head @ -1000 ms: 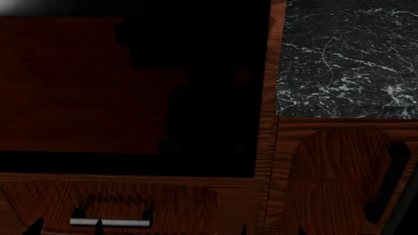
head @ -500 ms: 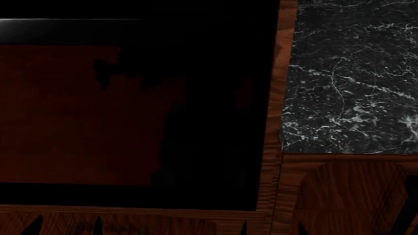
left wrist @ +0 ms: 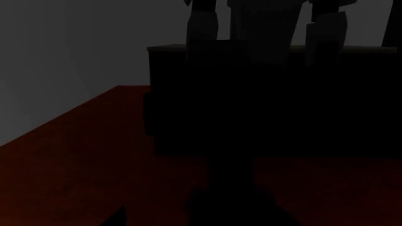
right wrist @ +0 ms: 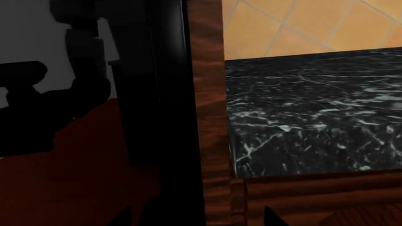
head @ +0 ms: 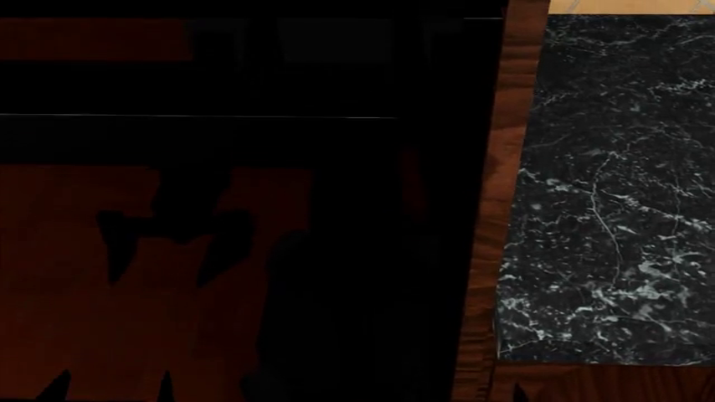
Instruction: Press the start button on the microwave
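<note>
The microwave (head: 246, 209) fills the left and centre of the head view, a glossy black face with dim red-brown reflections and one thin pale line across its upper part. A dark forked shape like a two-pronged pincer is mirrored in the glass at lower left. Just right of the microwave runs a narrow red-brown wood strip (head: 491, 251), and beyond it lies the black white-veined marble counter (head: 604, 209), with a sliver of orange tiled wall (head: 625, 6) at the top edge.

In the right wrist view the microwave's black edge (right wrist: 169, 94) stands against the same wood strip (right wrist: 210, 94), with the counter (right wrist: 314, 117) and the tiled wall (right wrist: 301, 23) on the far side. Dark arm shapes reflect in the glass.

The left wrist view is almost all dark glass (left wrist: 75, 165), showing red-brown and grey reflections and a black silhouette.

Small dark points show at the bottom edges of the views, but whether either pincer is spread or pressed together I cannot tell.
</note>
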Available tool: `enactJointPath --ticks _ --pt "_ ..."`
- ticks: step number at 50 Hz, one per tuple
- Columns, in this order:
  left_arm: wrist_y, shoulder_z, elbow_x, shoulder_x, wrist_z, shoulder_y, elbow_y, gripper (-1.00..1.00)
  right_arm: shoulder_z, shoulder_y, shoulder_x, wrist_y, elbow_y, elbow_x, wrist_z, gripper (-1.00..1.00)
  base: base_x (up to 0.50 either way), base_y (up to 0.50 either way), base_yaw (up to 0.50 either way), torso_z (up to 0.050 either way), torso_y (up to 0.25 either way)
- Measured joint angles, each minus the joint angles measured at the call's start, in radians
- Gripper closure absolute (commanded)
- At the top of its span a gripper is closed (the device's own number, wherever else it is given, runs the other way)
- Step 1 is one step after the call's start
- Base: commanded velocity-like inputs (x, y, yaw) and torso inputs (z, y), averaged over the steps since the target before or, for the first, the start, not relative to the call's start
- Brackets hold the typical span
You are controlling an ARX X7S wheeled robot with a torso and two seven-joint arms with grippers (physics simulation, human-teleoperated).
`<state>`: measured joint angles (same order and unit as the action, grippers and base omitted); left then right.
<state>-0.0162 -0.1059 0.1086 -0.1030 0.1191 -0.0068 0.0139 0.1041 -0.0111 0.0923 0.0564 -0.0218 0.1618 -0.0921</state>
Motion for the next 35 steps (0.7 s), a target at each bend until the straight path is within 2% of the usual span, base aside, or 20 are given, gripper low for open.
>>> enactJointPath --ticks 17,35 --pt "0.009 -0.02 0.015 -0.019 0.019 0.009 0.029 -1.0 0.02 -0.024 0.021 0.018 -0.058 -0.006 -0.038 -1.0 0.0 0.0 0.0 0.0 0.0" --pt "0.013 -0.038 0.025 -0.033 0.036 0.015 0.048 -1.0 0.058 0.015 0.083 -0.26 -0.55 -0.123 -0.112 -1.0 0.0 0.0 0.0 0.0 0.0"
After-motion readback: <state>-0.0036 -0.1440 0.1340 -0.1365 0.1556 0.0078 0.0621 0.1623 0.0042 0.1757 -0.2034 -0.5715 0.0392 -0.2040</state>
